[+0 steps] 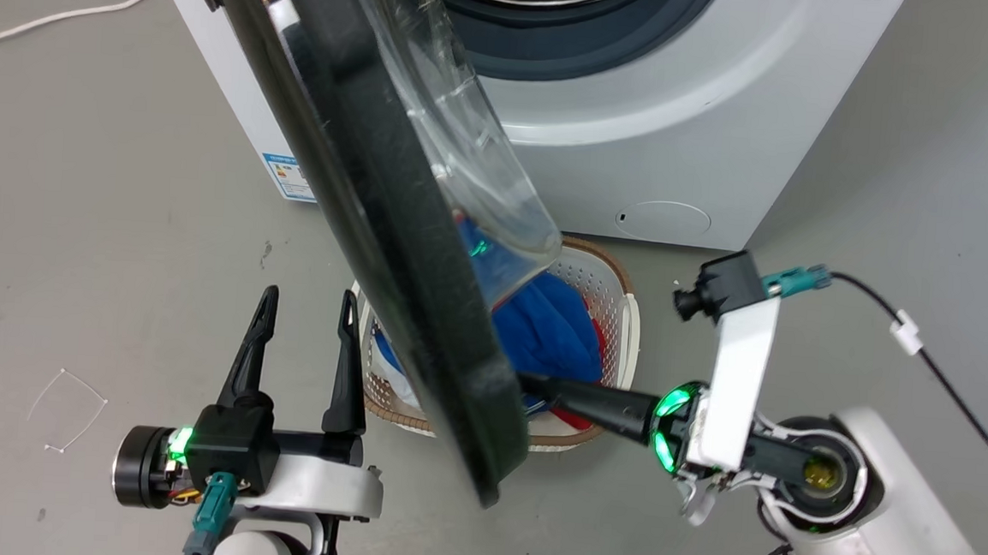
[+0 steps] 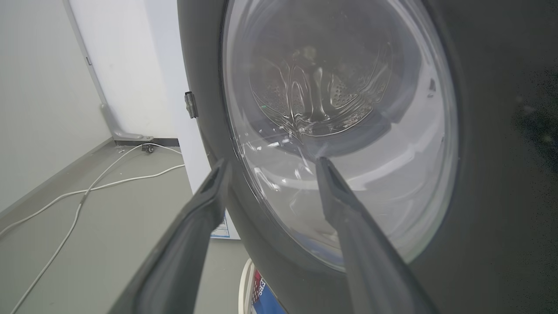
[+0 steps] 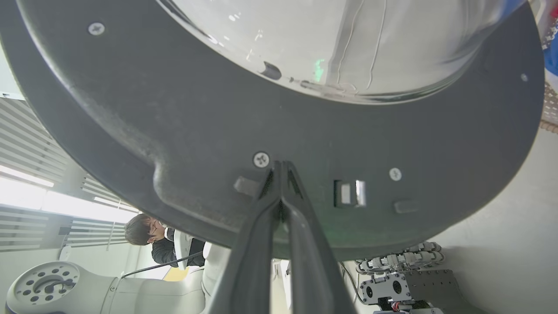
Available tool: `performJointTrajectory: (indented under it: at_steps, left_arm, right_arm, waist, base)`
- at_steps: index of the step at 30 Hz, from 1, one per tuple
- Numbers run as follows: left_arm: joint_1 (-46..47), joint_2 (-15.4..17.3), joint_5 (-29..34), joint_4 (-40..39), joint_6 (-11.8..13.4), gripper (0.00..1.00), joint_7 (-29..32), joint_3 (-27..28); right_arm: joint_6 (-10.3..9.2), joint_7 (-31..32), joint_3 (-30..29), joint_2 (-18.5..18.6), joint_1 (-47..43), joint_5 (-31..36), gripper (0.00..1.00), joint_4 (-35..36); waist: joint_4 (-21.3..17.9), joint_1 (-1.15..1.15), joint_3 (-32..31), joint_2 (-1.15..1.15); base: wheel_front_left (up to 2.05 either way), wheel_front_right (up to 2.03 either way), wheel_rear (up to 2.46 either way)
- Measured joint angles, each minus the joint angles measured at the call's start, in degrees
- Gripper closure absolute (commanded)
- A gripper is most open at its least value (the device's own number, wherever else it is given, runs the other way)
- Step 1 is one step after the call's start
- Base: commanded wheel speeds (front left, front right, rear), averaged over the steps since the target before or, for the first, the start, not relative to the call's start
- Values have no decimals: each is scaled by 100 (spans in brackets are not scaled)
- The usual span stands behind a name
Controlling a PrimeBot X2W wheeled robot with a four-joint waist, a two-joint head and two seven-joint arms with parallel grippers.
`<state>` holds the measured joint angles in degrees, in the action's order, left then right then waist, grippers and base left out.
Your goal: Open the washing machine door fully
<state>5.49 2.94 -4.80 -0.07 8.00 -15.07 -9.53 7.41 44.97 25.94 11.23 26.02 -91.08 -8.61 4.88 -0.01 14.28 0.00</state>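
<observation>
The washing machine door (image 1: 393, 246) stands partly swung out from the white machine (image 1: 682, 152), edge-on in the head view, its clear glass bowl facing the drum opening (image 1: 544, 23). My right gripper (image 1: 532, 384) is shut, and its tips (image 3: 279, 165) touch the door's (image 3: 174, 109) black inner face beside a screw and the latch slot. My left gripper (image 1: 306, 300) is open and holds nothing. It stands on the door's outer side, and in the left wrist view its fingers (image 2: 273, 162) frame the glass (image 2: 340, 131) close up.
A white laundry basket (image 1: 626, 320) with blue and red clothes (image 1: 551, 324) sits on the floor below the door. White cables (image 1: 47, 18) lie on the floor at the left. A black cable (image 1: 951, 383) trails from my right wrist. A person (image 3: 152, 235) shows behind the door.
</observation>
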Motion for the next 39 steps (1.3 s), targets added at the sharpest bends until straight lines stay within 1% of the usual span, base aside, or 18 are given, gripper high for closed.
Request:
performJointTrajectory:
  at_steps: [8,12,17,23,26,31,32,34,36,37,39]
  left_arm:
    - [-125,1,8,21,-2,0,0,26]
    - [-208,0,10,52,-2,0,0,44]
    - [-361,1,12,87,-2,0,0,73]
    - [-643,1,15,100,7,0,0,133]
    - [-759,0,19,99,8,0,0,159]
    - [-979,0,52,81,10,0,0,215]
    - [-997,0,52,75,9,0,0,224]
    - [-1001,0,52,59,9,0,0,235]
    - [-1015,1,54,42,9,0,0,256]
    - [-1025,0,60,34,7,0,0,256]
    - [-1046,0,63,29,7,0,0,276]
  right_arm:
    - [0,-7,152,-175,-296,31,100,-25]
    - [0,-196,33,-215,-485,30,100,-48]
    - [0,-756,-546,-241,-808,-130,100,85]
    - [0,-1475,-1313,-290,-1348,-181,100,570]
    - [0,-2008,-1708,-391,-1602,-82,100,866]
    - [0,-2962,-2261,-565,-2013,137,100,1115]
    - [0,-3144,-2339,-587,-2072,204,100,1173]
    - [0,-3723,-2487,-583,-2164,694,100,1244]
    - [0,-4398,-2468,-436,-2276,1473,100,1239]
    - [0,-4830,-2449,-385,-2323,1886,100,1202]
    - [0,-5517,-2221,-234,-2412,2576,100,1126]
  waist:
    - [32,0,-167,0]
    - [23,0,-301,0]
    - [1,0,-539,0]
    - [-72,0,-881,0]
    - [-125,0,-1042,0]
    - [-226,0,-1296,0]
    - [-250,0,-1323,0]
    - [-289,0,-1359,0]
    - [-326,0,-1374,0]
    - [-338,0,-1379,0]
    - [-360,0,-1389,0]
  base:
    - [0,0,0]
    - [0,0,0]
    - [0,0,0]
    - [0,0,0]
    - [0,0,0]
    - [0,0,0]
    - [0,0,0]
    - [0,0,0]
    - [0,0,0]
    - [0,0,0]
    - [0,0,0]
